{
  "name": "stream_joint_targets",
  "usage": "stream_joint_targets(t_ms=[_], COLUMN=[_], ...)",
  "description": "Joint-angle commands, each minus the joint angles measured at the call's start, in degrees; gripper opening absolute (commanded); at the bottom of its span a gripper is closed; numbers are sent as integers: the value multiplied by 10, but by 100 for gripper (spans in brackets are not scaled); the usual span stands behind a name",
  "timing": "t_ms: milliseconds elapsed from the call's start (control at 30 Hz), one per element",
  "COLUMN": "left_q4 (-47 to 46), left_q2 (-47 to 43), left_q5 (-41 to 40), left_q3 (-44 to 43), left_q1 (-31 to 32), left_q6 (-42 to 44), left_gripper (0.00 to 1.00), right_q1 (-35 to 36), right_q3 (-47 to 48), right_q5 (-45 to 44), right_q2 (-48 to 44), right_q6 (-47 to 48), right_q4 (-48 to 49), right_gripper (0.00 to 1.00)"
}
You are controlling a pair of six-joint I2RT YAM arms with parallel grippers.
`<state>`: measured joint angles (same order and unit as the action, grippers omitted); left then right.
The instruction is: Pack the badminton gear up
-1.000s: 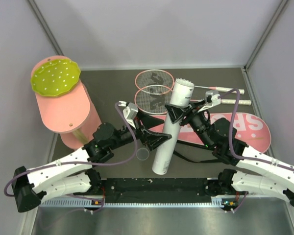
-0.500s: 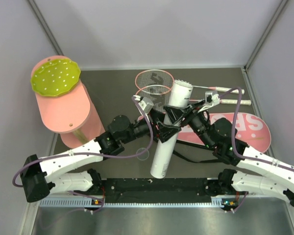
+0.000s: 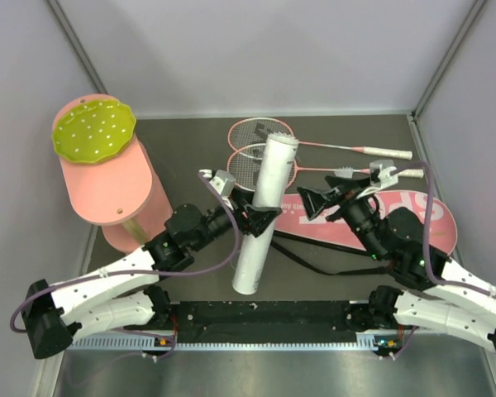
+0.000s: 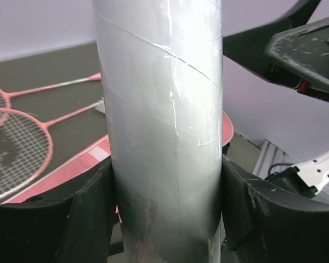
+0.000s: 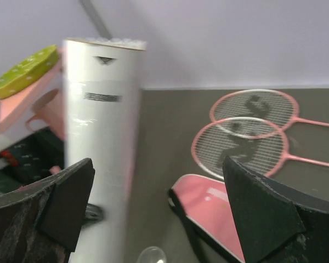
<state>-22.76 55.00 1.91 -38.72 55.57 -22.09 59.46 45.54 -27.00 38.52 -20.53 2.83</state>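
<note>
The white tube (image 3: 262,213) is held tilted in the air over mid-table, its top leaning away from the arms. My left gripper (image 3: 253,218) is shut on its middle, and the left wrist view shows both black fingers (image 4: 93,203) pressed against the tube (image 4: 164,120). My right gripper (image 3: 325,199) hangs open to the right of the tube and apart from it, above the pink bag (image 3: 388,225). Nothing is between its jaws (image 5: 159,211). Two pink-framed rackets (image 3: 263,164) lie overlapping behind the tube, with their white handles (image 3: 388,153) pointing right.
A big pink cylinder (image 3: 112,186) with a yellow-green dotted disc (image 3: 93,132) lies at the left. A small clear round lid (image 5: 152,255) rests on the table near the tube's foot. The bag's black strap (image 3: 302,258) trails in front. Grey walls close in the table.
My right gripper opened, let go of the tube and drew back to the right. My left gripper closed on the tube, which shifted left.
</note>
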Motion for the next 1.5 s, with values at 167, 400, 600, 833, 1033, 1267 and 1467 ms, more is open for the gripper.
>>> stream_joint_targets(t_ms=[167,400,600,833,1033,1267,1467], left_q4=[48,112,154,117,118,131,134], left_q2=[-133,-189,-192,-181,-183,-212,-239], left_q5=[-47,-25,15,44,90,93,88], left_q3=[-6,-23,-53,-34,-29,-8,-3], left_q1=[-3,-3,-2,-3,-3,-3,-3], left_q6=[77,103,131,122,96,105,86], left_gripper=[41,30,24,22,21,21,20], right_q1=[-91,-484,-487,-488,-486,-469,-465], right_q3=[-101,0,264,680,708,613,537], right_q5=[-220,200,43,8,-25,-64,-54], right_q2=[-78,131,430,795,863,839,805], right_q6=[45,-49,-144,-112,-150,-196,-209], right_q4=[-102,-184,-378,-709,-690,-666,-625], right_gripper=[99,99,99,85,86,53,2])
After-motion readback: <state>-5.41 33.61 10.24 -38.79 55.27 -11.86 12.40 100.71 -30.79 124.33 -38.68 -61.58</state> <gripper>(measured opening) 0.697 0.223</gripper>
